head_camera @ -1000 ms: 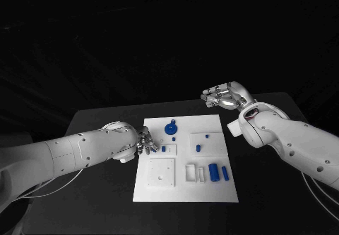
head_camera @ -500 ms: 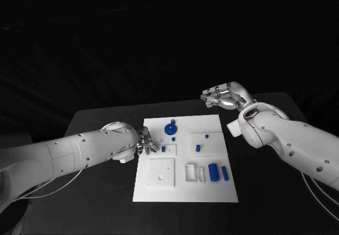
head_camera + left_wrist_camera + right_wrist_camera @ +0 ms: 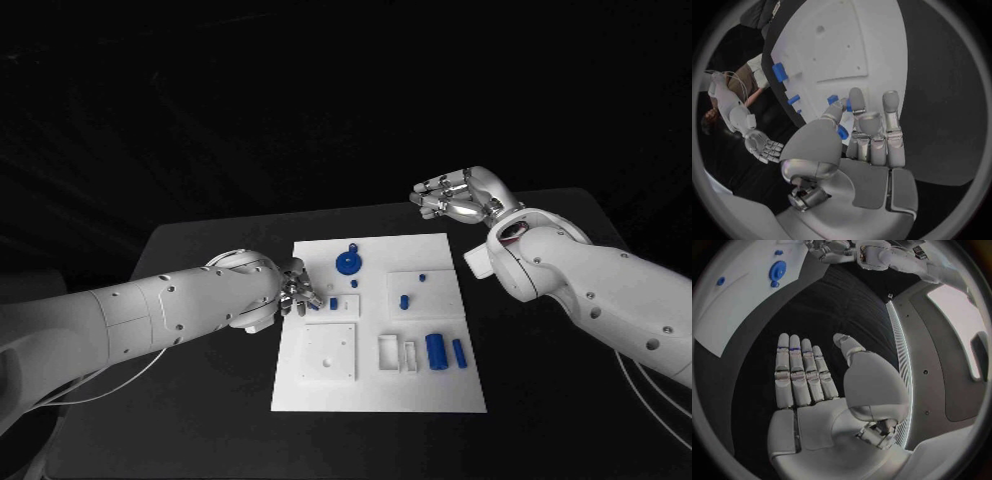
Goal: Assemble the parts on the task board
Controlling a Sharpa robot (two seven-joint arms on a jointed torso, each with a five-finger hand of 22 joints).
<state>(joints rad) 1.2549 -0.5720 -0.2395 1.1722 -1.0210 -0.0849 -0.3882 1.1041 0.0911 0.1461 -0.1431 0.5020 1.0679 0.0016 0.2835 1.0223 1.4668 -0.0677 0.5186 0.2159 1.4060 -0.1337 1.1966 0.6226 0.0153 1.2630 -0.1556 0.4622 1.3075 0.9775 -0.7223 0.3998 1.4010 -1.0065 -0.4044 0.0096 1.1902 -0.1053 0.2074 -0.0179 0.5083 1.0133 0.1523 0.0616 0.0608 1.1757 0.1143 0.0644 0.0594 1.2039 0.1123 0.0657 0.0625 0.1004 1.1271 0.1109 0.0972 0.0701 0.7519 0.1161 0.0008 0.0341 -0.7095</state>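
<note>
The white task board lies in the middle of the black table. On it are a round blue disc, small blue pegs and two blue cylinders. My left hand sits at the board's left edge. In the left wrist view its thumb and fingers close round a small blue part. My right hand hangs in the air beyond the board's far right corner. Its fingers are straight and side by side, and it holds nothing.
A raised white square plate and small white brackets occupy the board's near half. Bare black table surrounds the board on every side. The table's far edge runs close behind the board.
</note>
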